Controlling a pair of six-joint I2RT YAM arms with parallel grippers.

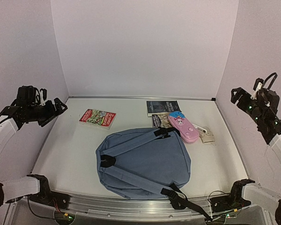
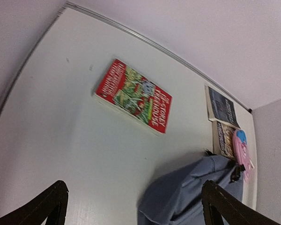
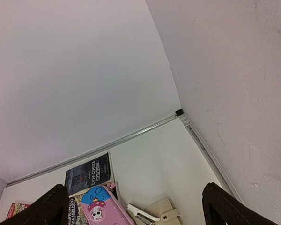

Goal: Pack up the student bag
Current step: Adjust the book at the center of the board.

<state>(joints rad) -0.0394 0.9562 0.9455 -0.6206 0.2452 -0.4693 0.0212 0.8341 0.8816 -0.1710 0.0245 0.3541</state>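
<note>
Backpack, near table edge: soft, limp, probably light fabric; likely best taken by a shoulder strap. Left gripper, right gripper: jaws apart, empty.

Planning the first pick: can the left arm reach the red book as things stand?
Probably yes: the red book lies alone, apart from the backpack, and the open left fingers hang nearby with nothing between.

A red book lies apart from a dark book, pink pencil case and beige pouch.
</note>
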